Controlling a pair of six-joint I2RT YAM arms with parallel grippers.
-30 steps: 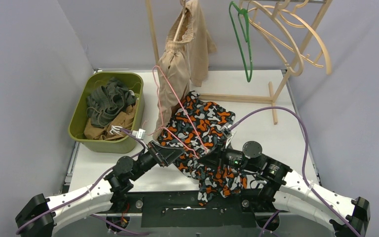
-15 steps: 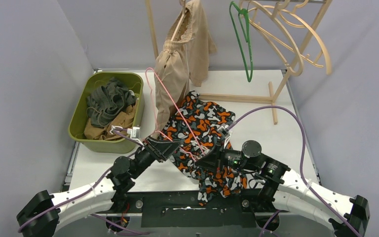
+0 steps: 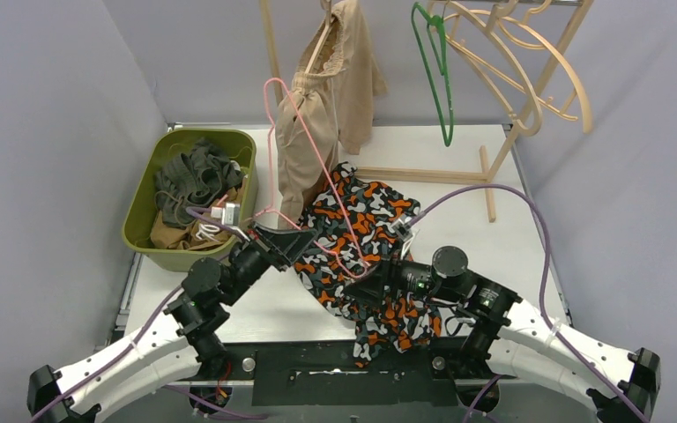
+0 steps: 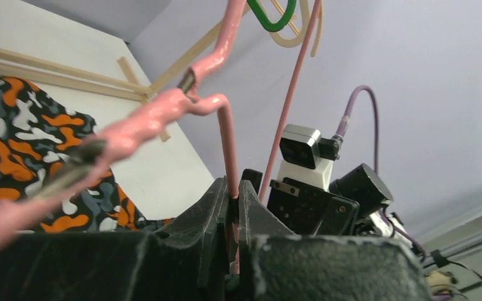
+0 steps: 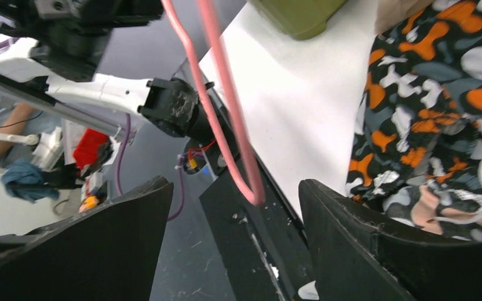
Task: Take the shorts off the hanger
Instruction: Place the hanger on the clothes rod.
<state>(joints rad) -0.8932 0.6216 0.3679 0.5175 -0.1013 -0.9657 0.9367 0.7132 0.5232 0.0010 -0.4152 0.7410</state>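
Note:
The camouflage shorts [image 3: 366,216] lie spread on the table between both arms, also in the left wrist view [image 4: 31,138] and the right wrist view [image 5: 439,94]. A pink wire hanger [image 3: 304,145] slants above them, hook to the left. My left gripper [image 3: 295,240] is shut on its wire, pinched between the jaws [image 4: 232,191]. My right gripper [image 3: 363,280] stands open, and the hanger's lower corner [image 5: 251,188] hangs untouched between its fingers [image 5: 235,188]. Beige shorts [image 3: 331,97] hang on a wooden hanger at the rack.
An olive-green bin [image 3: 181,261] at the left holds dark olive shorts [image 3: 192,181] and brown shorts [image 3: 185,231]. A wooden rack [image 3: 494,141] at the back right carries empty wooden hangers [image 3: 538,53] and a green hanger [image 3: 441,79]. Grey walls close both sides.
My left gripper has shut on the pink hanger and moved up and to the left, tilting the hanger's upper corner higher. My right gripper has opened and let go of the hanger's lower corner.

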